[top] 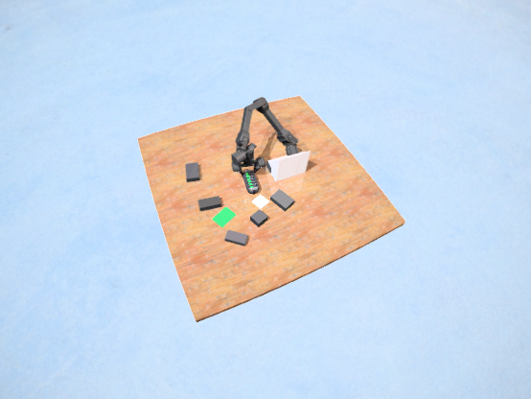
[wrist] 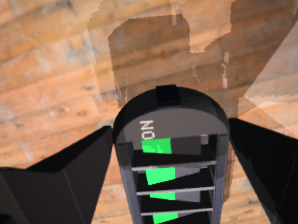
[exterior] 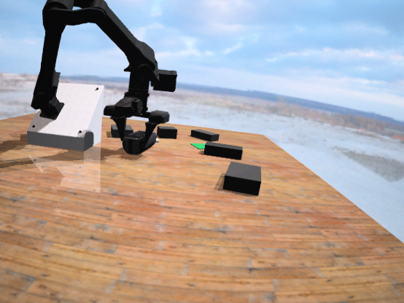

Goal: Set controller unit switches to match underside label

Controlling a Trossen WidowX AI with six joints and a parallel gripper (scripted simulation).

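The dark grey controller unit point(top: 251, 183) point(exterior: 132, 148) point(wrist: 192, 118) sits switches up, on or very close to the bench, in front of the arm. My gripper point(top: 250, 174) point(exterior: 135, 141) point(wrist: 169, 128) points down and is shut on the unit, one finger against each long side near its rounded end. In the wrist view several rockers show, with their green ends on the left, the side of the printed ON; the lower part of the unit is cut off by the frame. Which ends are pressed down is hard to tell for each rocker. The underside label is hidden.
A white slanted panel point(top: 290, 166) point(exterior: 78, 103) stands beside the unit, near the arm. Dark blocks point(top: 193, 172) point(top: 210, 203) point(top: 237, 238) point(top: 259, 218) point(top: 282, 199) point(exterior: 242, 178) lie around. A green square point(top: 223, 217) point(exterior: 198, 146) and a white square point(top: 261, 201) lie on the bench.
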